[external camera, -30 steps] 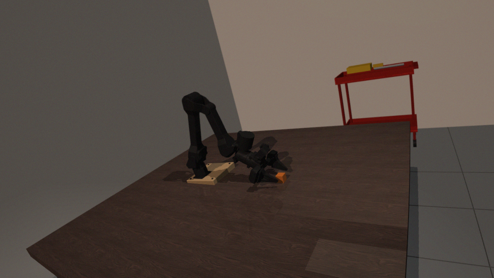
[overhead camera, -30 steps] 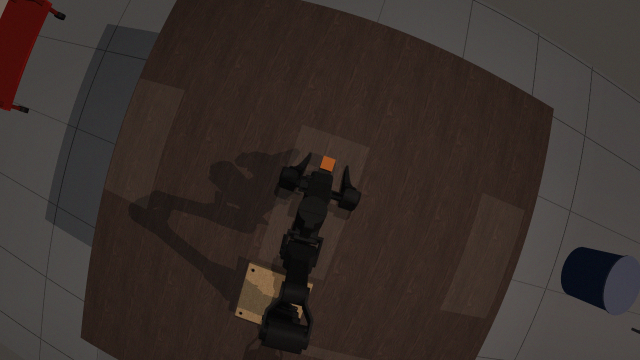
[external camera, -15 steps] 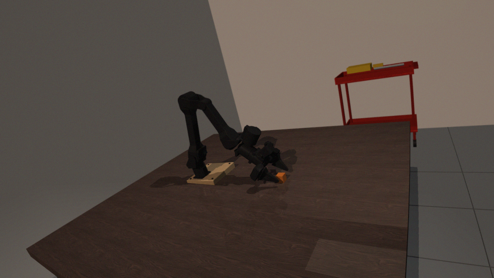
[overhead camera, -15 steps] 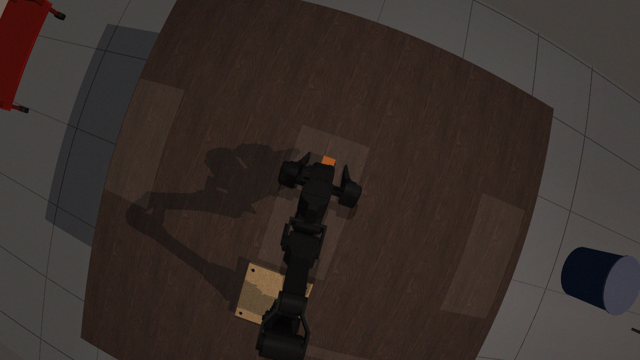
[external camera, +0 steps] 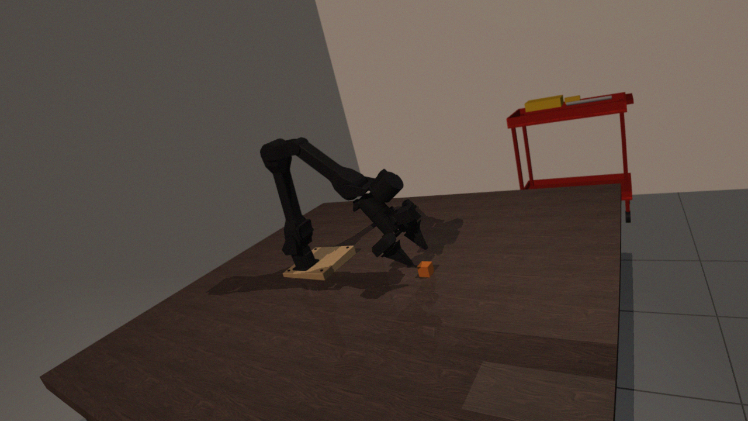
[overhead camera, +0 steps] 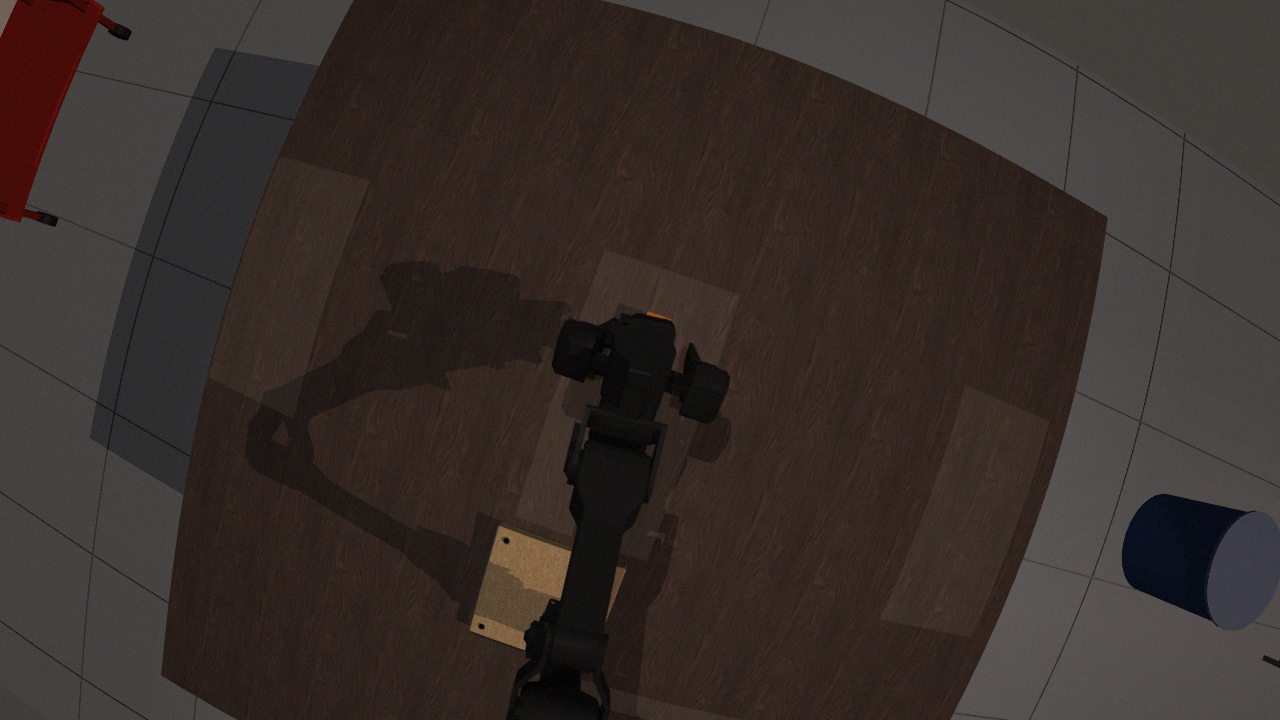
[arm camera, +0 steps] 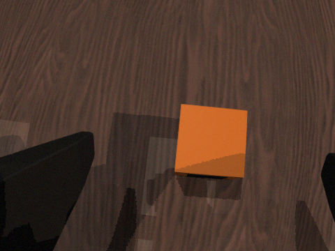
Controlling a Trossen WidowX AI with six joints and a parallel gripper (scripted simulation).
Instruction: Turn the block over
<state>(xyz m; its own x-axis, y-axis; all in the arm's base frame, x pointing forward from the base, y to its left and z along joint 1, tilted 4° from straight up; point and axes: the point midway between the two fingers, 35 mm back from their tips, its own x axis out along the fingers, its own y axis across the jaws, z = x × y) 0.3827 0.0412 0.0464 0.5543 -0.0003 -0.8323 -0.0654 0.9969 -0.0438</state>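
The orange block [overhead camera: 659,315] [external camera: 425,269] [arm camera: 211,139] rests flat on the table [overhead camera: 832,295] [external camera: 293,335] [arm camera: 209,52]. In the wrist view its plain orange top faces the camera. The dark mark [arm camera: 207,176] shows as a thin black strip on its near side, the side toward the arm. In the top view the arm hides most of the block. My gripper [external camera: 420,256] [arm camera: 214,156] is wide open and empty, tilted down, with its fingertips above and just on the arm's side of the block. In the wrist view the block sits between the spread fingers, right of the image centre.
The arm's light wooden base plate [overhead camera: 528,546] [external camera: 337,257] lies on the table behind the gripper. A red cart [overhead camera: 40,98] [external camera: 575,112] and a blue cylinder [overhead camera: 1172,559] stand off the table. The arm's shadow falls across the table.
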